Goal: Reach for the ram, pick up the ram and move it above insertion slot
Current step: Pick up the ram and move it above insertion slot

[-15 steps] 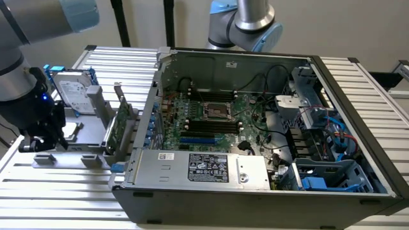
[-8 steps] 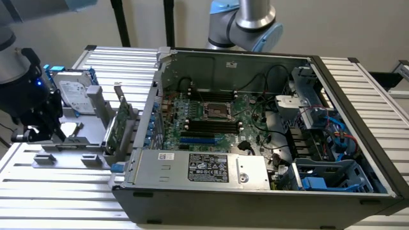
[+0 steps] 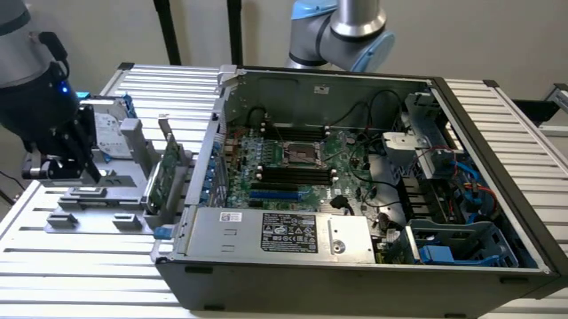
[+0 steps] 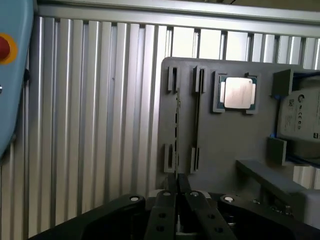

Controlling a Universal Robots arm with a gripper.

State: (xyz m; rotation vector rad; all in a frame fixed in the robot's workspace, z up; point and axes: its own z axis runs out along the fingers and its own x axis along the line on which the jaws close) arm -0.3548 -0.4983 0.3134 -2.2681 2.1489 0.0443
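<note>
We see the gripper [image 4: 176, 189] hanging over the near end of the grey holder [image 4: 225, 145] with its jaws all but closed and the ram between them. The ram [image 4: 176, 125] is out of its slot, held above the holder, and the fingertips grip it near its middle. The main risk, as we judge it, is in carrying the stick. A descent now would lower it toward the holder and could crack it or jam it in the slot. A small sideways error could land the stick on the holder's raised slot guides, or in the neighbouring slot. A grip only near the middle of so long and thin a board may let it tilt as it moves. In the exterior view the larger green card [image 3: 164, 174] and the hard drive [image 3: 105, 133] share the holder and crowd the gripper [image 3: 60, 169]. The computer case [image 3: 355, 279] wall stands just beside the holder, between it and the insertion slot [image 3: 293, 174], so a low carry could strike it.
</note>
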